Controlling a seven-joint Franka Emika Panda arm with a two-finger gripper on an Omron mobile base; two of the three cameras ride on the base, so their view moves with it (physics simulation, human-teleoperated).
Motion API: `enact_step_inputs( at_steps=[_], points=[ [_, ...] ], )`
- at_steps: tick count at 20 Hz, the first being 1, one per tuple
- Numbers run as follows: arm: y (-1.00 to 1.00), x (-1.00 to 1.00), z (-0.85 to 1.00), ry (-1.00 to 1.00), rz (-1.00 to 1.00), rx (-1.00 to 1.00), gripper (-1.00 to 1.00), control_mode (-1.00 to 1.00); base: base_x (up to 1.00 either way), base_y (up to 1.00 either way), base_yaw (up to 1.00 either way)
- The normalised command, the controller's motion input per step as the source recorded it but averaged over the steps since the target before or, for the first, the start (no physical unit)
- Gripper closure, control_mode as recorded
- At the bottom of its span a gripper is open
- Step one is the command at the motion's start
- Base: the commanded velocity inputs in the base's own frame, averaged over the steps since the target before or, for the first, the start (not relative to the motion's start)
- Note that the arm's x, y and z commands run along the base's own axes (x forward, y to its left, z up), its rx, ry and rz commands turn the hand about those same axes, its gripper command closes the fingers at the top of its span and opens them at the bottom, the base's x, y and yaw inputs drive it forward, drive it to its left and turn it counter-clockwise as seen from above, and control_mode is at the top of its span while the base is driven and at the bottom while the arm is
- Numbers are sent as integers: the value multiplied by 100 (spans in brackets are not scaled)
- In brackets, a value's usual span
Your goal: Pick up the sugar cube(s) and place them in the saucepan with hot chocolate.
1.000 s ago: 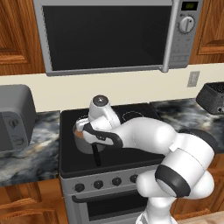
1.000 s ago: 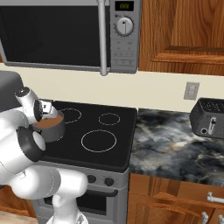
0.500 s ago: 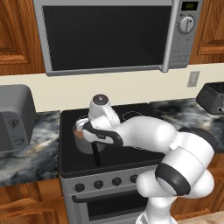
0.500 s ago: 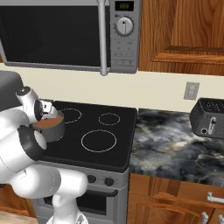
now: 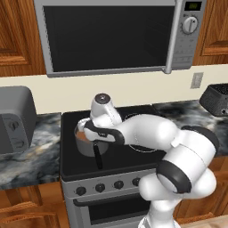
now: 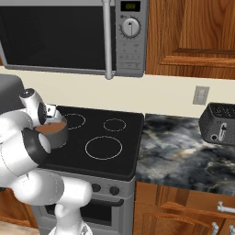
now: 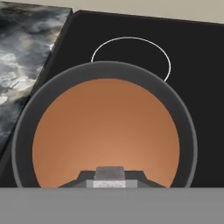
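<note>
Left base view: the arm reaches from the lower right across the stove [image 5: 133,156] to its front left burner. The pan [image 5: 85,141] stands there, grey, with brown liquid, its black handle [image 5: 97,156] pointing toward the stove's front edge. The hand hangs right above the pan and hides most of its mouth. A microwave [image 5: 111,35] hangs over the stove, a grey toaster [image 5: 15,118] stands on the counter to the left, and a dark one [image 5: 216,99] on the counter to the right.

Right base view: the pan [image 6: 56,134] sits on the front left burner, half hidden by the arm's white body. The gripper [image 6: 51,112] is just above the pan's rim. A dark toaster [image 6: 219,124] stands on the marbled counter [image 6: 179,151] to the right.

Hand view: the camera looks straight down into the pan [image 7: 57,81]; brown liquid fills it. At the bottom, the gripper [image 7: 108,178] has its tips pressed together on a small whitish sugar cube [image 7: 109,173], held over the liquid near the pan's near rim. A burner ring [image 7: 131,43] shows beyond the pan.
</note>
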Motion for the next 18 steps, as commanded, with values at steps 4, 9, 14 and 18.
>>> enact_step_inputs(
  at_steps=[4,9,14,18],
  points=[
    [0,27,21,10,0,0,100,-100,0,0,0],
    [0,1,3,2,0,0,100,-100,0,0,0],
    [0,0,0,-6,0,0,100,-100,0,0,0],
    [0,0,-4,-6,0,0,100,-100,0,0,0]
  ],
)
